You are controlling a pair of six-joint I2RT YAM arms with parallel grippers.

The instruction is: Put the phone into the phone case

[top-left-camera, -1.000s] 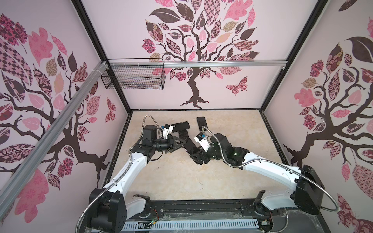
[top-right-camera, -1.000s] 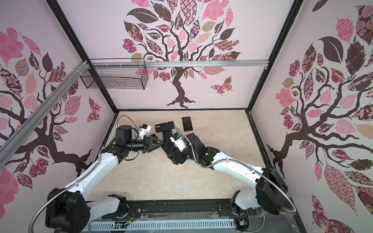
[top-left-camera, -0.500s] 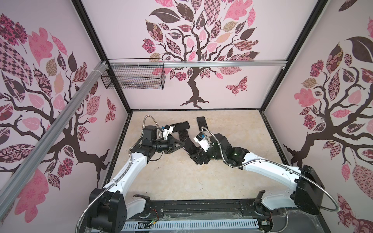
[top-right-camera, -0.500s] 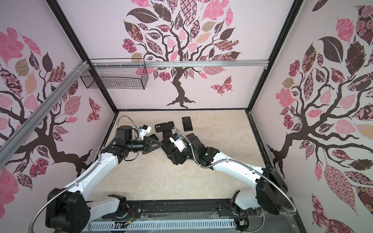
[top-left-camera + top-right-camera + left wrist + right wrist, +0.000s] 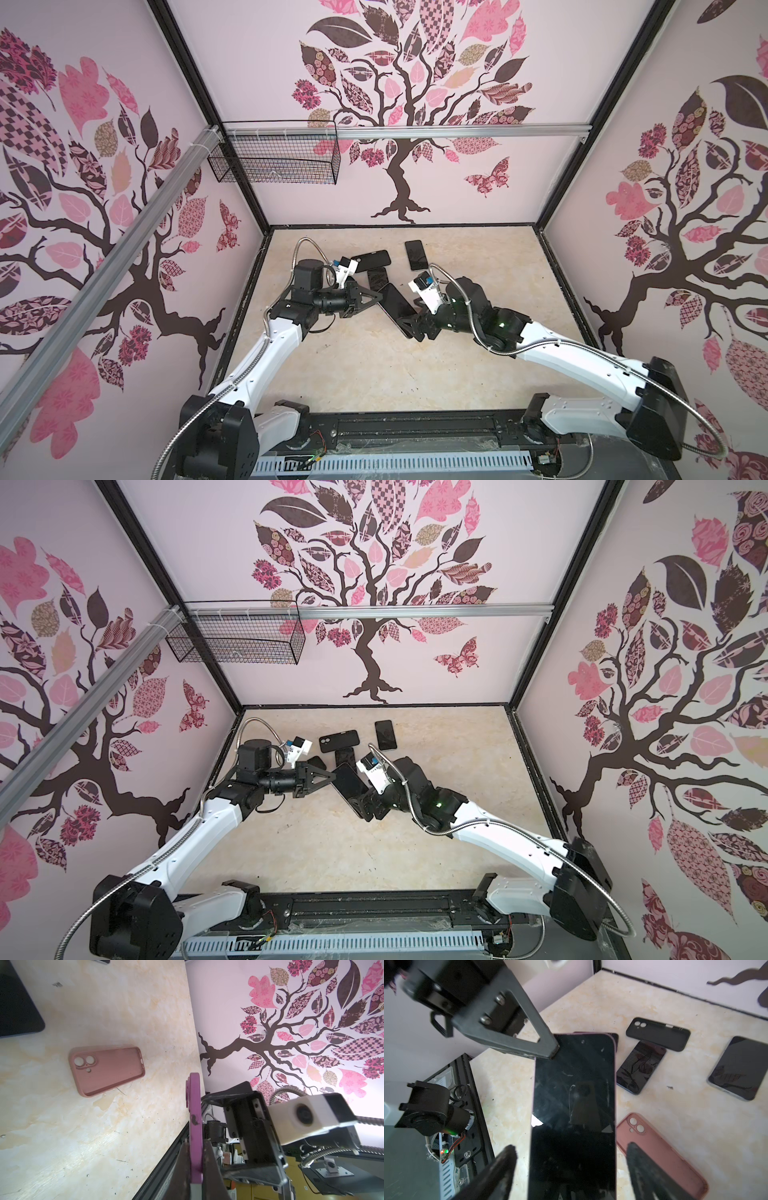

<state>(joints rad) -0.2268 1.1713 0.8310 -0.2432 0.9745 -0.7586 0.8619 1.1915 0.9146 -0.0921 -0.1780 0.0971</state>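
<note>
- Right wrist view: my left claw (image 5: 553, 1051) clenches a corner of the purple phone (image 5: 573, 1105); my right claw (image 5: 571, 1148), released, straddles its lower end.
- Beside it, the pink phone case (image 5: 662, 1157) lies open on the desk (image 5: 654, 1001): I should match camera ends, then lower flat.

Beige tabletop (image 5: 374, 365): pink case (image 5: 107, 1071), black case (image 5: 658, 1033), dark phone (image 5: 640, 1067), second phone (image 5: 737, 1068).

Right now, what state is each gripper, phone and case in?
left gripper: shut on purple phone
right gripper: open, astride that phone
purple phone: held above the table, screen dark
pink case: empty, open side up
black case: empty, open side up
two other phones: flat on table, screens dark
</note>
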